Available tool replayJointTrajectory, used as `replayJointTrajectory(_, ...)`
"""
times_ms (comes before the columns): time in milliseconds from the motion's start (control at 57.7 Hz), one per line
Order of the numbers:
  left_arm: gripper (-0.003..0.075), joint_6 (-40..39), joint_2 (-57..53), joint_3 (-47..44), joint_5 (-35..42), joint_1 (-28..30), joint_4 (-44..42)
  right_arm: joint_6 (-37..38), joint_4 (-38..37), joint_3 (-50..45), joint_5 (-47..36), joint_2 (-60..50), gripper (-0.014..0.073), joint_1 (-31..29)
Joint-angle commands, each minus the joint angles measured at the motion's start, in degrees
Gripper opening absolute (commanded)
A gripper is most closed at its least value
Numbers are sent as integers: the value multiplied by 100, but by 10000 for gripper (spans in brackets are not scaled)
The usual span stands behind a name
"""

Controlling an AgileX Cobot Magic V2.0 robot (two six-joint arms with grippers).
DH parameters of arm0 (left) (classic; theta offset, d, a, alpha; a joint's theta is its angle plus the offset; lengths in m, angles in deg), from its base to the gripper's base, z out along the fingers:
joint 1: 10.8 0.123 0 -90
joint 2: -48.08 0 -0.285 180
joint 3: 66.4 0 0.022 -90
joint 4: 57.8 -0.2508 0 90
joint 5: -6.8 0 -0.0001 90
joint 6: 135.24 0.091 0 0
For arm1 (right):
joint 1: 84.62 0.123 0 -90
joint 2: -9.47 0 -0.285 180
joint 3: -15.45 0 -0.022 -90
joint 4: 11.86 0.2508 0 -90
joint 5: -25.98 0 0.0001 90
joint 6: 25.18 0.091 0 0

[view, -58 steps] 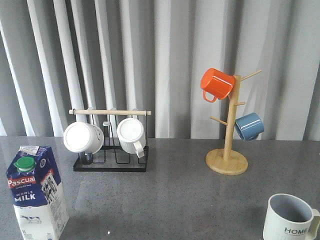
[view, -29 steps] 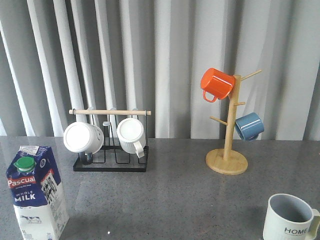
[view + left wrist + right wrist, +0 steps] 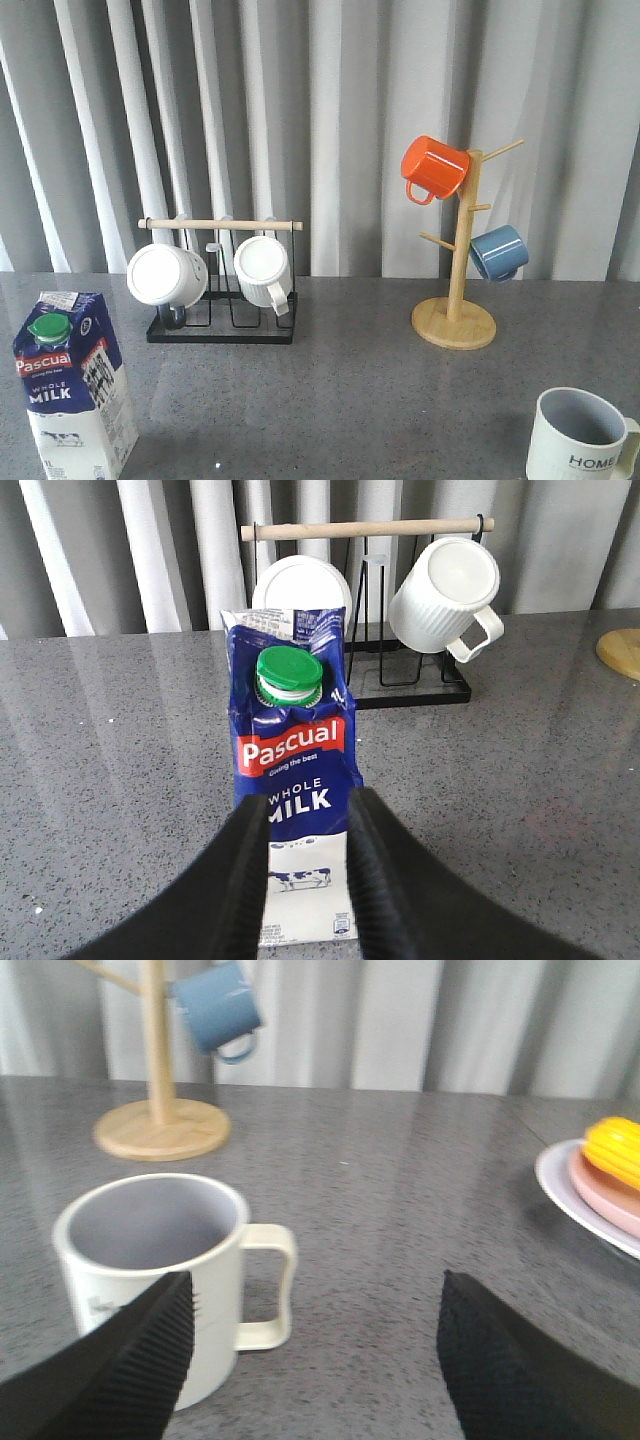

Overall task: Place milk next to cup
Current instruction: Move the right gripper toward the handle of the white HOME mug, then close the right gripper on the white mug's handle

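The milk (image 3: 75,385), a blue-and-white carton with a green cap, stands upright at the table's near left. In the left wrist view the milk (image 3: 290,750) is straight ahead of my left gripper (image 3: 307,805). Its fingers are slightly apart in front of the carton's lower part without visibly touching it. The cup (image 3: 582,437), a pale mug lettered "HOME", stands at the near right. In the right wrist view the cup (image 3: 150,1260) is beside one finger of my right gripper (image 3: 315,1290), which is wide open and empty. Neither gripper shows in the front view.
A black rack with a wooden bar (image 3: 220,280) holds two white mugs at the back left. A wooden mug tree (image 3: 455,300) with an orange mug and a blue mug stands at the back right. A plate with yellow corn (image 3: 600,1180) lies beyond the cup's handle side.
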Motion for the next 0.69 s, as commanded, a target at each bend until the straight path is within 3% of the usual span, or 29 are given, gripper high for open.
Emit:
replayJointTrajectory(0, 206, -46, -27, 208, 392, -38, 20, 370, -421, 144, -567, 327, 493, -233)
replayJointTrajectory(225, 206, -46, -27, 208, 392, -38, 20, 1154, -1597, 164, -1286, 1339, 493, -468)
replayJointTrajectory(364, 206, -46, -27, 208, 392, -38, 20, 1254, -2124, 164, -1761, 1771, 493, -738)
replayJointTrajectory(676, 206, -46, -27, 208, 392, -38, 20, 1136, -2261, 164, -2801, 2528, 493, -925)
